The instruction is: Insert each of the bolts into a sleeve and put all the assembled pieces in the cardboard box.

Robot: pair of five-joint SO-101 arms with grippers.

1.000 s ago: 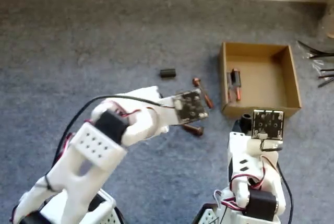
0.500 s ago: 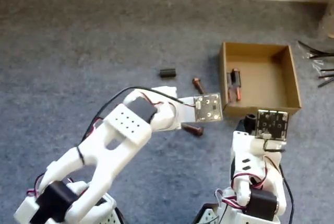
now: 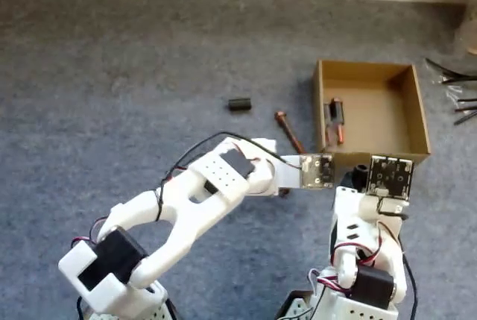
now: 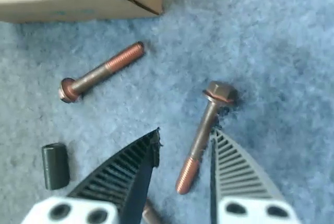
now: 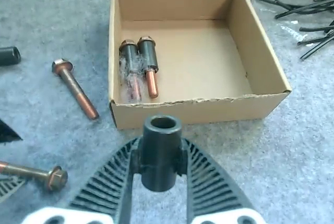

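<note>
My left gripper [image 4: 185, 134] is open and low over the grey carpet, its two fingers either side of the threaded end of a copper bolt [image 4: 202, 132]. A second bolt [image 4: 102, 71] lies closer to the cardboard box [image 4: 78, 2], and a loose black sleeve [image 4: 55, 165] lies farther from it. In the high view the left gripper [image 3: 313, 172] is just in front of the box's front-left corner. My right gripper [image 5: 159, 164] is shut on an upright black sleeve [image 5: 162, 130], in front of the box [image 5: 198, 106]. Two assembled pieces [image 5: 138, 67] lie inside.
Black cable ties [image 3: 455, 89] lie on the carpet right of the box. The loose sleeve [image 3: 239, 104] and the second bolt [image 3: 288, 130] sit left of the box [image 3: 365, 66]. The two arms are close together near the box's front wall.
The left arm has swung right and stretched out toward the box, bringing its gripper down around the bolt on the carpet. The right arm with its sleeve has hardly moved.
</note>
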